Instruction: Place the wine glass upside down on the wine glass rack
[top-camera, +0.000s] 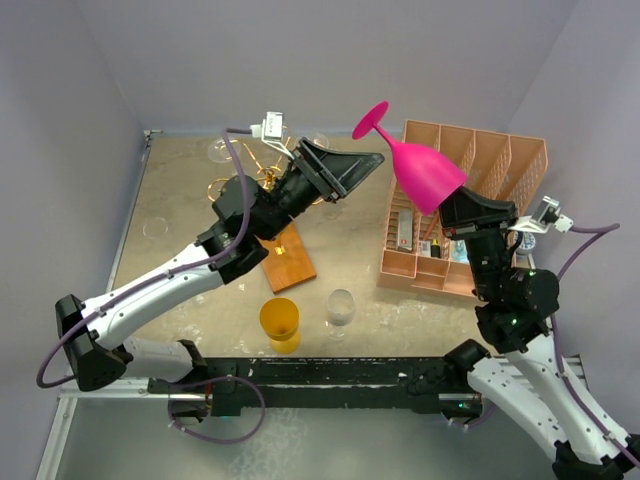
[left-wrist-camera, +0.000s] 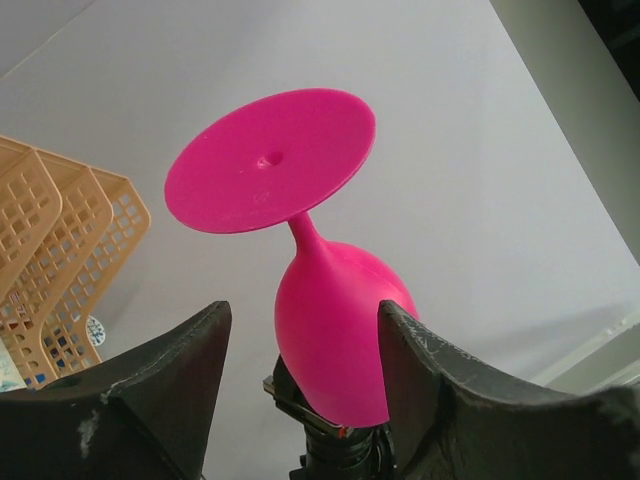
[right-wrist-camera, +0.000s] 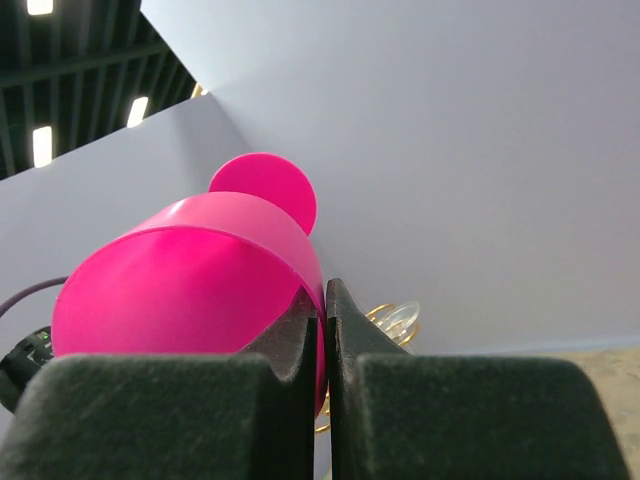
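The pink wine glass (top-camera: 425, 175) is held in the air, tilted, its foot pointing up and to the left. My right gripper (top-camera: 458, 207) is shut on its rim, one finger inside the bowl and one outside (right-wrist-camera: 324, 310). The glass fills the left of the right wrist view (right-wrist-camera: 180, 290). My left gripper (top-camera: 368, 165) is open and empty, facing the glass from the left. In its view the glass (left-wrist-camera: 330, 330) shows between the fingers, farther out. The gold wire rack (top-camera: 243, 180) stands behind the left arm on its wooden base (top-camera: 290, 257). Part of it shows in the right wrist view (right-wrist-camera: 385, 318).
A salmon-pink slotted organizer (top-camera: 470, 160) stands at the right, just behind the held glass. A yellow cup (top-camera: 279, 322) and a clear wine glass (top-camera: 340, 308) stand near the front middle. Clear glasses (top-camera: 220, 150) sit by the rack at the back.
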